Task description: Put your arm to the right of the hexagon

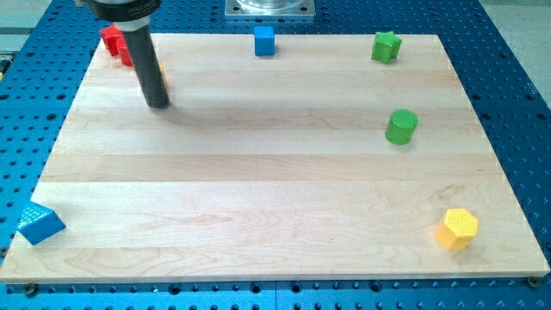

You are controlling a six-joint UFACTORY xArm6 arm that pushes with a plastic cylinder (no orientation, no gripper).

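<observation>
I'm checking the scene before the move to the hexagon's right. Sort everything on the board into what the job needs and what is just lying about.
Needed for the job:
- yellow hexagon, near the view's bottom right corner
- my tip, far off toward the view's top left

Just lying about:
- red block, partly behind the rod
- blue cube
- green star
- green cylinder
- blue triangle, on the board's left edge

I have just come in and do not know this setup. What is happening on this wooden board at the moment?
A robot arm with a straight dark rod is working over a light wooden board. My tip rests near the view's top left, just below a red block and far from the yellow hexagon. The yellow hexagon block lies at the bottom right, untouched. A blue cube, a green star block, a green cylinder and a blue triangular block also sit around the edges.
</observation>
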